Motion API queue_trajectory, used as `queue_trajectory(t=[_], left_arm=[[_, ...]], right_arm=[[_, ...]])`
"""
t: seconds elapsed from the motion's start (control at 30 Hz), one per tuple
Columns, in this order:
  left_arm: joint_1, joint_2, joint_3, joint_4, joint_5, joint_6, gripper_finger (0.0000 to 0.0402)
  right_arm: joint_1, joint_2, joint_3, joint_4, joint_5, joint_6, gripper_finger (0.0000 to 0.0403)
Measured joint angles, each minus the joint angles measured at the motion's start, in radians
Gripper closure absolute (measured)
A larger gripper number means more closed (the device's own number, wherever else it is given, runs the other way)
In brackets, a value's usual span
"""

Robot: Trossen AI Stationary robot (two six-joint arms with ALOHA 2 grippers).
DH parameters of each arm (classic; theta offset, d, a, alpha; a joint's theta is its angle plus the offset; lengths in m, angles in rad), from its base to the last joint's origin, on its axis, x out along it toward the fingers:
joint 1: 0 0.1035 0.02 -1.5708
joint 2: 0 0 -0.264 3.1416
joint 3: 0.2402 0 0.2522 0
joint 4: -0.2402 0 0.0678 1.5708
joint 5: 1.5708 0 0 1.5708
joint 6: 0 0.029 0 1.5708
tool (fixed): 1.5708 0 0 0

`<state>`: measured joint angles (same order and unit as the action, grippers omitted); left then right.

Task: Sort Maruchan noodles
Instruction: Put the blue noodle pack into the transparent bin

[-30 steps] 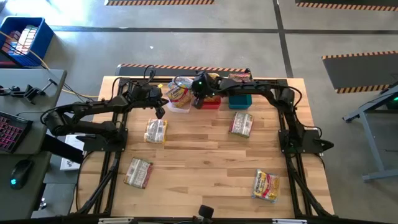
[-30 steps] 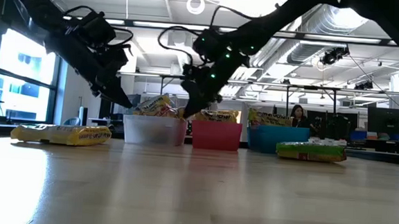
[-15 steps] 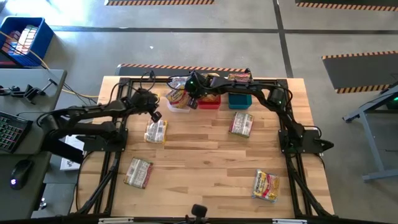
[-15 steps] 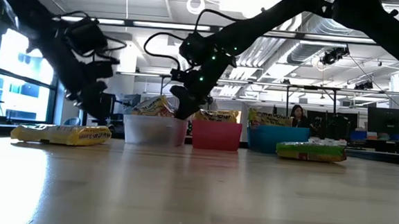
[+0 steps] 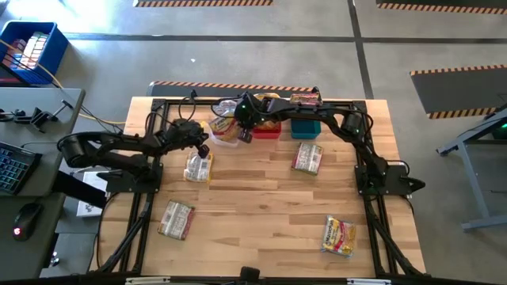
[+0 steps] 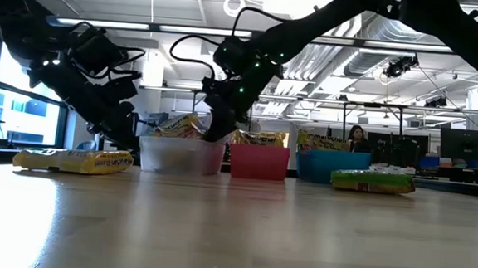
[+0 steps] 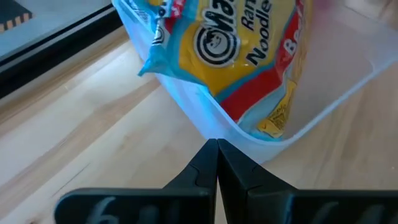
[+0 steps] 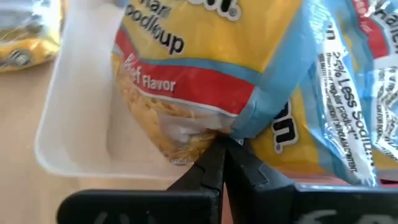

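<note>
Several Maruchan noodles packets lie flat on the wooden table: one (image 5: 198, 167) near my left gripper, and others (image 5: 176, 219), (image 5: 307, 157), (image 5: 338, 236). A clear bin (image 5: 225, 131) at the far side holds a yellow beef-flavour packet (image 8: 186, 56) and a blue-edged one (image 8: 336, 93). My left gripper (image 5: 205, 148) is shut, low beside the clear bin's outer wall. My right gripper (image 5: 242, 136) is shut and reaches down into the clear bin. My left gripper's shut tips (image 7: 216, 146) stand right at the clear bin's outer wall near its bottom edge (image 7: 211, 130), slanting down at it; I cannot tell whether they touch. My right gripper's shut tips (image 8: 222, 146) meet the yellow beef packet's lower edge (image 8: 205, 132) inside the clear bin, slanting down from above. Whether the edge is pinched or only pressed, I cannot tell.
A red bin (image 5: 268, 130) and a teal bin (image 5: 306, 128), both with packets in them, stand in a row to the right of the clear bin. A black frame rims the table.
My left gripper has sunk toward the tabletop beside the clear bin. My right gripper has gone from the gap by the red bin toward the table's left, into the clear bin. The clear bin's left end has shifted a little leftward.
</note>
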<state>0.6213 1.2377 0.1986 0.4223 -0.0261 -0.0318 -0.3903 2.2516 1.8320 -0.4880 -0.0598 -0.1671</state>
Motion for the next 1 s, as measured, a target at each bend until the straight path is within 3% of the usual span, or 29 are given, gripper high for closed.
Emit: queue_trajectory(t=[0.17, 0.33, 0.6, 0.7, 1.0], left_arm=[[-0.018, 0.023, 0.000, 0.023, 0.000, -0.001, 0.0401], [-0.030, 0.028, 0.000, 0.056, 0.000, 0.001, 0.0401], [-0.051, 0.028, 0.000, 0.077, 0.000, 0.008, 0.0401], [-0.059, 0.028, 0.000, 0.089, 0.000, 0.010, 0.0401], [-0.080, 0.028, 0.000, 0.111, 0.000, 0.021, 0.0401]], right_arm=[[0.015, -0.046, 0.000, -0.051, -0.001, -0.059, 0.0359], [0.025, -0.107, 0.000, -0.033, -0.006, -0.092, 0.0267], [0.022, -0.110, 0.000, 0.192, -0.050, -0.174, 0.0133], [0.009, -0.097, 0.000, 0.216, -0.077, -0.179, 0.0115], [-0.028, -0.082, 0.000, 0.210, -0.120, -0.204, 0.0112]])
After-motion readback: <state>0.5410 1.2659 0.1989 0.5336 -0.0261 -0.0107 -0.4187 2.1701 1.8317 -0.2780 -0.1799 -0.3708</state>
